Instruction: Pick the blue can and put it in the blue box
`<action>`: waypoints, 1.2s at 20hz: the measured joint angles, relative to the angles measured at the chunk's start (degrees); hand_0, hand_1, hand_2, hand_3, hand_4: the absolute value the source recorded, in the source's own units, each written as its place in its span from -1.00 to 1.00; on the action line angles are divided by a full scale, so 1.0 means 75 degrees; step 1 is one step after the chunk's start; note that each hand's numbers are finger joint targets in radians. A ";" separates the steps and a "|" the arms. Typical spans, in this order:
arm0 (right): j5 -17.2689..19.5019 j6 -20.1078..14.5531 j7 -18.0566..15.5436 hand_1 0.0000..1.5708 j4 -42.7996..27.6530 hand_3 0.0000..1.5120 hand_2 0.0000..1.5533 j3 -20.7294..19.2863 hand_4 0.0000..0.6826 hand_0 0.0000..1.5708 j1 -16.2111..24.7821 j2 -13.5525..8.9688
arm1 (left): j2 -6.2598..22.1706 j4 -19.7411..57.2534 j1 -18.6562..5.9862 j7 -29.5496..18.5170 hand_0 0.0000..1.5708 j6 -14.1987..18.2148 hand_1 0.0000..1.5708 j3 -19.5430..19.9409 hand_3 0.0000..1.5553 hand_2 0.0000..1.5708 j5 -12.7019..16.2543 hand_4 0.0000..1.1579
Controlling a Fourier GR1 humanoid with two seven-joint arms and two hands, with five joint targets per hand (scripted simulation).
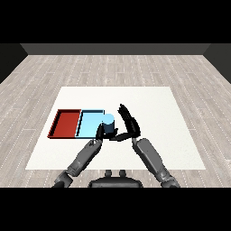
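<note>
Right fingers open beside blue can (108,123).

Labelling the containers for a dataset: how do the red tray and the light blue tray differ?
The red tray lies at the left end; the light blue tray sits to its right, nearer the hands. The red tray shows only its floor, while the blue can is held up at the light blue tray's right edge. Both are shallow rectangles, side by side.
</note>
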 measured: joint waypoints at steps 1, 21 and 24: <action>0.0050 0.0003 -0.0004 -1.00 -0.0167 -1.00 -1.00 -0.0042 -1.00 -1.00 0.0168 -0.0019 | 0.0002 -0.0017 0.0052 0.0002 1.00 -0.0019 1.00 0.0046 0.92 1.00 -0.0087 0.94; -0.0713 0.0725 -0.0371 -1.00 -0.2197 -1.00 -1.00 -0.2249 -1.00 -1.00 0.2444 -0.1190 | 0.1518 0.1508 -0.0674 0.1117 1.00 -0.0434 1.00 0.1839 0.93 1.00 -0.0452 0.88; -0.0693 0.0655 -0.0261 -1.00 -0.2208 -1.00 -1.00 -0.2370 -1.00 -1.00 0.2351 -0.1189 | 0.1845 0.2349 -0.0997 0.1263 1.00 -0.0692 1.00 0.2181 0.94 1.00 -0.0419 0.83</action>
